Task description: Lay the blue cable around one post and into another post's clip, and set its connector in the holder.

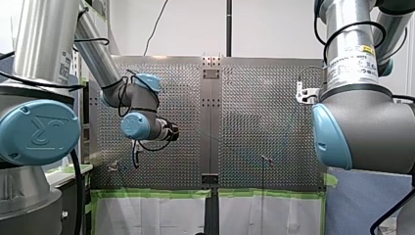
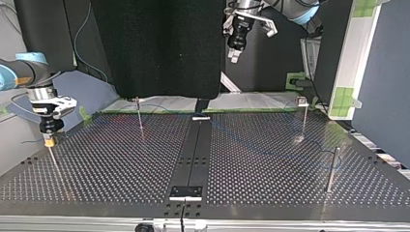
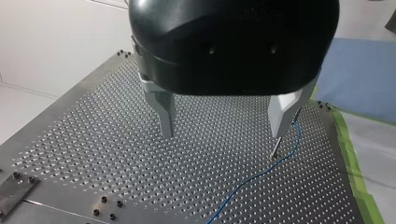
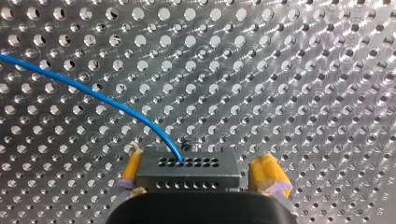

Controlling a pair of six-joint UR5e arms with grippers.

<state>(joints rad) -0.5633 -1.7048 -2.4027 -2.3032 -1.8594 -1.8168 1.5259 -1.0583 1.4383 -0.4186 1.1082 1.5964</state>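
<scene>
We see the perforated surface (image 2: 270,183) spread beneath both arms. Our left end effector (image 3: 222,133) hangs high above it, its metal fingers spread wide with nothing between them. Our right end effector (image 4: 200,159) sits at the top view's left edge, its yellow pads open around the grey connector (image 4: 187,173). From that connector the blue cable (image 4: 95,96) arcs away over the holes. In the left wrist view it runs just beside a thin post (image 3: 276,148).
</scene>
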